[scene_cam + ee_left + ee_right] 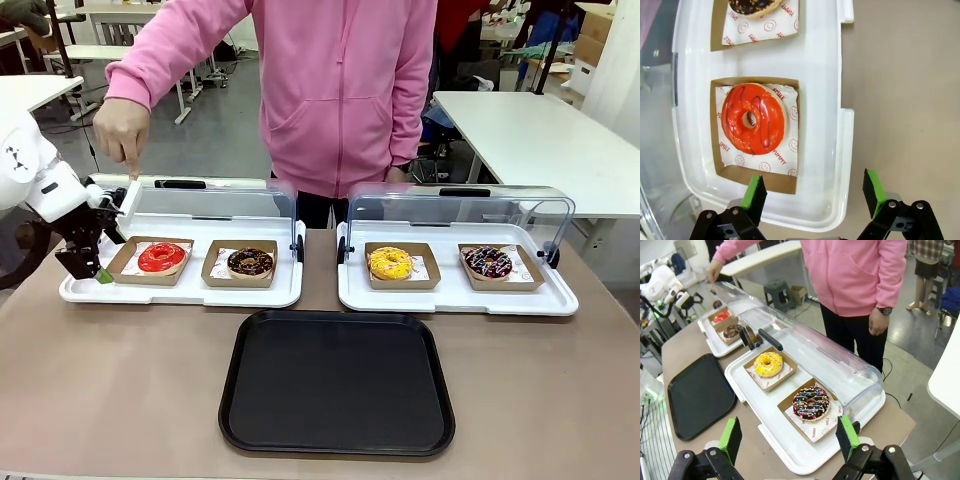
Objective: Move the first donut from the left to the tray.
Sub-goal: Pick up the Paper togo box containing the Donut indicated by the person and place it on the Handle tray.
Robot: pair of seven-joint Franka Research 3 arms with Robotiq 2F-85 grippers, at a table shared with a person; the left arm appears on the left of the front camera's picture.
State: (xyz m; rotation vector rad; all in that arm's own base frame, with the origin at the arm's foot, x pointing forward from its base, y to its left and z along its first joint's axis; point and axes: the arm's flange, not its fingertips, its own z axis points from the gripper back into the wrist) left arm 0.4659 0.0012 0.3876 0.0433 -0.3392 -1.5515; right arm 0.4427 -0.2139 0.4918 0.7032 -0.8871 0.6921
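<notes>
Jaws: both sets stood wide apart, nothing between them.
Left gripper [812,192]: hung at the near-left corner of the left white tray [815,60]; one green pad over the box edge, the other past the tray rim over bare table. Front view showed it [95,262] low at that tray's left end, fingertips partly hidden by the arm body.
Right gripper [790,437]: off to the near-right of the right white tray [765,440], apart from everything.
Red donut [752,125]: sat on printed white paper in its brown box [715,125], leftmost on the left tray; untouched. Front view [162,257].
Choc donut [752,6]: next box along, cut off by frame top in left wrist view.
Yellow donut [390,263] & sprinkled donut [488,262]: in boxes on right tray.
Lids: clear domes tipped up behind both trays; the stuff behind them blurred by glare.
Black tray [337,382]: near-centre of table, well apart from the red donut.
Person: pink top; hand [122,127] on the left lid's far-left corner, fingertip contact hard to make out. Other hand [879,321] hung by the side.
</notes>
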